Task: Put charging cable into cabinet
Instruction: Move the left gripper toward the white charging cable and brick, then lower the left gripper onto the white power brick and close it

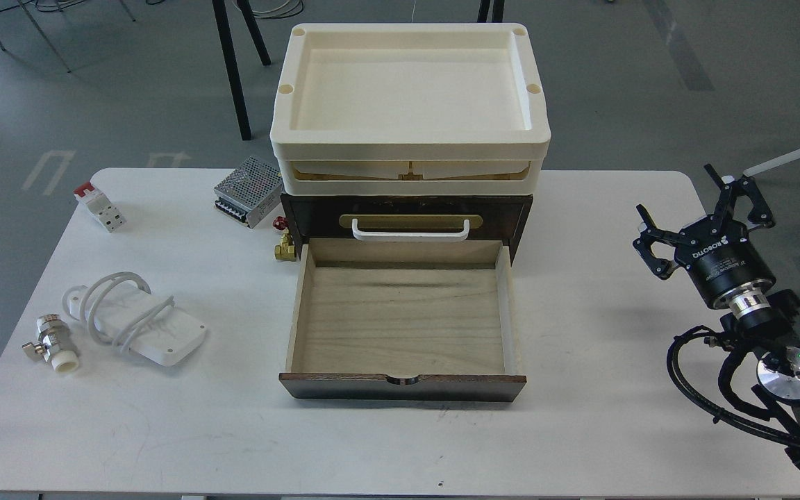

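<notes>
Lying left of one cabinet (403,305): one charging cable (137,321); right pincer (702,208) spread.

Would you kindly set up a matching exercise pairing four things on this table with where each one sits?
Things:
1. charging cable
2. cream tray
3. right hand
4. brass valve

Places:
A. stacked on top of the cabinet
B. above the table's right edge, open and empty
C. flat on the table, left of the open drawer
D. against the cabinet's left front corner

Pairs: 1-C, 2-A, 3-B, 4-D
</notes>
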Robot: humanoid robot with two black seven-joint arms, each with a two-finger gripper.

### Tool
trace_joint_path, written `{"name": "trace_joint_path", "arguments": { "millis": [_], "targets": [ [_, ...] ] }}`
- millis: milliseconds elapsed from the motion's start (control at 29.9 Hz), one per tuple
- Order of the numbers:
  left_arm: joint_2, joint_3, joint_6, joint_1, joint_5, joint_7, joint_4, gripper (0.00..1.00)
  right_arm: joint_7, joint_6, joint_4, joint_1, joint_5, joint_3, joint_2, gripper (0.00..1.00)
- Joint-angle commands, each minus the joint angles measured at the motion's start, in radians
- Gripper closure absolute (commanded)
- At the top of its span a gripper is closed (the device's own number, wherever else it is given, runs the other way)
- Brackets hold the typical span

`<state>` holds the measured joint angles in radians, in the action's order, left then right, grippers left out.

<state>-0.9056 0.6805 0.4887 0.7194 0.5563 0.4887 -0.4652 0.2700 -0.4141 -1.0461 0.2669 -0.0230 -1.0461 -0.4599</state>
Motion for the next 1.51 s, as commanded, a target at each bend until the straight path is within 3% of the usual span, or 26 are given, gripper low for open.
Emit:
{"name": "trace_joint_path", "arguments": {
  "millis": [0,67,234,468,669,803,1003,1204,1472],
  "targets": [
    [-0.033,0.001,0.000,0.116,0.247,0.000,-0.010,0.12,0.000,-0.002,0.000,0.000,0.000,0.000,0.000,0.01],
    [-0.064,0.001,0.000,0.164,0.324,0.000,-0.023,0.13,0.000,-0.002,0.000,0.000,0.000,0.000,0.000,0.01],
    [-0.128,-0.002,0.000,0.215,0.372,0.000,-0.117,0.03,0.000,-0.003,0.000,0.000,0.000,0.000,0.000,0.01],
    [-0.280,-0.053,0.000,0.239,0.733,0.000,-0.527,0.03,0.000,-0.005,0.000,0.000,0.000,0.000,0.000,0.01],
    [-0.276,-0.058,0.000,0.229,1.055,0.000,-0.690,0.04,0.000,-0.005,0.000,-0.001,0.000,0.000,0.000,0.01],
    [-0.263,-0.134,-0.007,0.219,1.232,0.000,-0.698,0.04,0.000,-0.005,0.000,-0.001,0.000,0.000,0.000,0.01],
    [-0.197,-0.381,-0.172,0.212,1.309,0.000,-0.672,0.04,0.000,-0.005,0.000,0.000,0.000,0.000,0.000,0.01],
    [-0.102,-0.620,-0.326,0.197,1.292,0.000,-0.537,0.04,0.000,-0.005,0.000,0.000,0.000,0.000,0.000,0.01],
    [-0.050,-0.651,-0.409,0.097,1.246,0.000,-0.412,0.04,0.000,-0.005,0.000,-0.001,0.000,0.000,0.000,0.01]
  ]
}}
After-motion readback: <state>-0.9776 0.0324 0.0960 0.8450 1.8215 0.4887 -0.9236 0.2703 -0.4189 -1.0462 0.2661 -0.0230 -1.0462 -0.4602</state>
